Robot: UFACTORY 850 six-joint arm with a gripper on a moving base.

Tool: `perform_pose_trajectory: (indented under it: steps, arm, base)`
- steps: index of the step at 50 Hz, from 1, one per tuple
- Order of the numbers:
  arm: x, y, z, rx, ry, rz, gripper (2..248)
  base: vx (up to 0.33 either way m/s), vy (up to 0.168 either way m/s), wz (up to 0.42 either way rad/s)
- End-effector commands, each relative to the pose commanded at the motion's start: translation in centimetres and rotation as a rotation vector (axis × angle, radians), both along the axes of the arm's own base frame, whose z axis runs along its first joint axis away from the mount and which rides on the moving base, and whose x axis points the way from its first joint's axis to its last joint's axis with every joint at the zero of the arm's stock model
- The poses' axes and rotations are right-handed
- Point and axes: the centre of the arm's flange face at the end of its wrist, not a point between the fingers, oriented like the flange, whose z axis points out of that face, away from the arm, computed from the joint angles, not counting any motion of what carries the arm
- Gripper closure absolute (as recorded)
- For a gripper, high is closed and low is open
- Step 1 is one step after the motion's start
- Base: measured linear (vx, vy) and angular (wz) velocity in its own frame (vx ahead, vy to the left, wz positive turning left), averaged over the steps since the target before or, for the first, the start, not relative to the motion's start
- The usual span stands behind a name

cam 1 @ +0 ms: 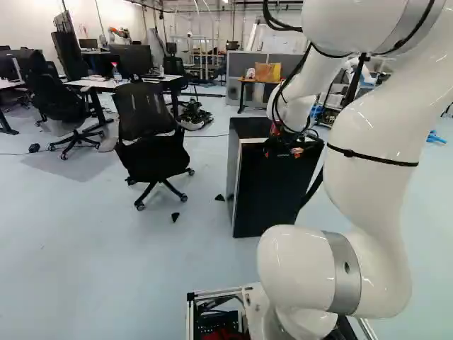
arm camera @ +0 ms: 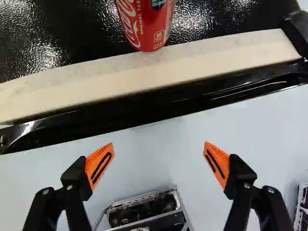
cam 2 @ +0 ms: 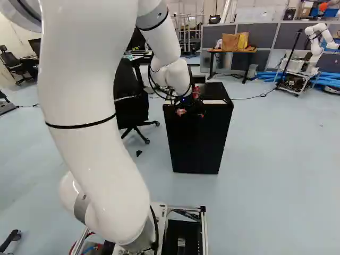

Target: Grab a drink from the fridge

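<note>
One red can, one black fridge, two orange pads. Left base view, left half: two nearer office chairs, two small black wedges. Right base view, upper middle: one table.

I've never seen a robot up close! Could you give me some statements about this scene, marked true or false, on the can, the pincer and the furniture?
1. A red can stands on the black cabinet. True.
2. The pincer is gripping the can. False: its fingers are apart, and the can is ahead of them.
3. The pads on the fingers are green. False: they are orange.
4. In the left base view, a black office chair stands left of the cabinet. True.
5. The bags beyond the cabinet lie on the floor. False: they are on a table.
</note>
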Motion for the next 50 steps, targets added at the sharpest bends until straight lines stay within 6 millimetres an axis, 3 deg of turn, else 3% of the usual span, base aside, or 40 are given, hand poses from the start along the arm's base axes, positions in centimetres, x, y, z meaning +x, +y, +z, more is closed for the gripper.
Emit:
perform_pose_trajectory:
  steps: [31, 50]
  arm:
    - [-3.7, 2.0, 1.5, -0.082, -0.260, 0.063, 3]
    - [-3.2, 2.8, 2.9, -0.135, -0.452, 0.115, 3]
  base:
    - [0.000, 0.000, 0.000]
    - [0.000, 0.000, 0.000]
